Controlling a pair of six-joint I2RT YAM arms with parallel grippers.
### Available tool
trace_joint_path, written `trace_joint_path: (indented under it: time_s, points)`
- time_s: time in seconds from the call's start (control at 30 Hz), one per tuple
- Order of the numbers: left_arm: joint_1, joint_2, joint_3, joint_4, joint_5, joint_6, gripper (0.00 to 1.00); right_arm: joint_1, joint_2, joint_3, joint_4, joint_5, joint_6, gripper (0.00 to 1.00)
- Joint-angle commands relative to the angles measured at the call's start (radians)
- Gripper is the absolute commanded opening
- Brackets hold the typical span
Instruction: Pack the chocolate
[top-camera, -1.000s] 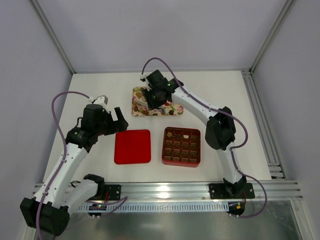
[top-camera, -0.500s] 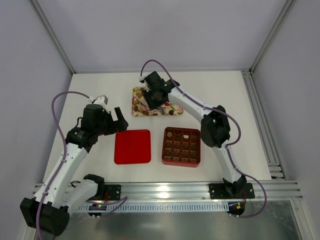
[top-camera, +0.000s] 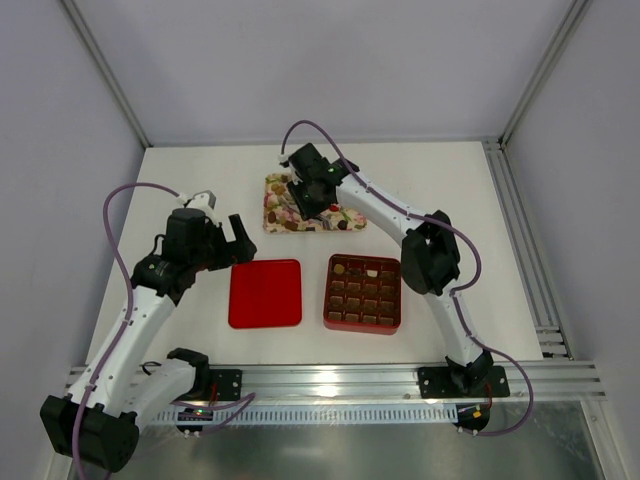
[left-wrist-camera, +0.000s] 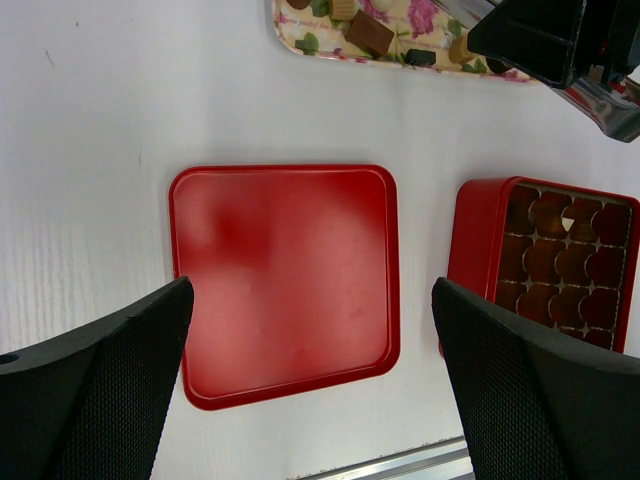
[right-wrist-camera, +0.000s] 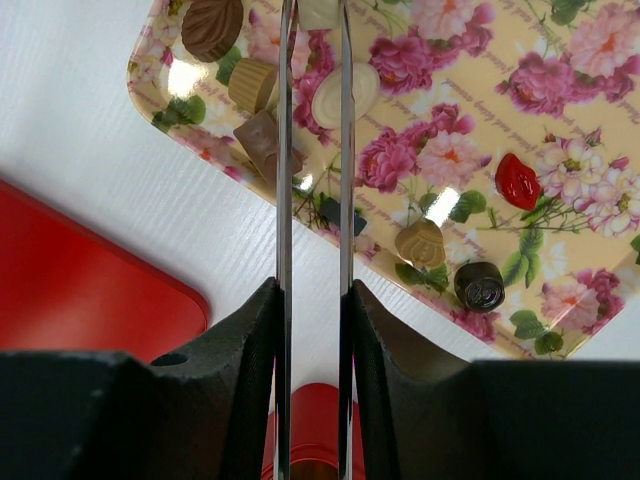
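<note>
Chocolates lie scattered on the floral tray (top-camera: 341, 222) at the table's middle back. The right wrist view shows a tan leaf piece (right-wrist-camera: 212, 25), a cream oval (right-wrist-camera: 345, 95), a tan shell (right-wrist-camera: 420, 243) and a dark round one (right-wrist-camera: 480, 285) on the tray (right-wrist-camera: 470, 90). My right gripper (top-camera: 299, 206) hangs over the tray's left part. Its thin metal fingers (right-wrist-camera: 284, 150) stand narrowly apart with a cream chocolate (right-wrist-camera: 318, 10) between the tips at the frame's top edge. The red box (top-camera: 328, 295) holds a cream piece (top-camera: 371, 270) in its top row. My left gripper (top-camera: 226, 240) is open and empty over the red lid (left-wrist-camera: 285, 270).
The flat red lid (top-camera: 265, 293) lies left of the box (left-wrist-camera: 475, 250). A red lips-shaped sweet (right-wrist-camera: 517, 180) is on the tray. Aluminium rails run along the table's near and right edges.
My right gripper has shifted a little to the left over the tray, then held still. The left arm has not moved.
</note>
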Motion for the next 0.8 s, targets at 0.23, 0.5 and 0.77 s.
trace_joint_path:
  time_s: [0.23,0.5,0.77]
  points:
    - [0.004,-0.014,0.021,0.008,-0.013,0.006,1.0,-0.007,-0.102,0.049,0.003,0.003,0.033,0.31]
    - [0.004,-0.014,0.023,0.007,-0.013,0.006,1.0,-0.021,-0.155,0.038,-0.012,0.001,0.046,0.3]
    - [0.004,-0.019,0.023,0.007,-0.013,0.006,1.0,-0.031,-0.23,-0.006,-0.024,0.009,0.064,0.29]
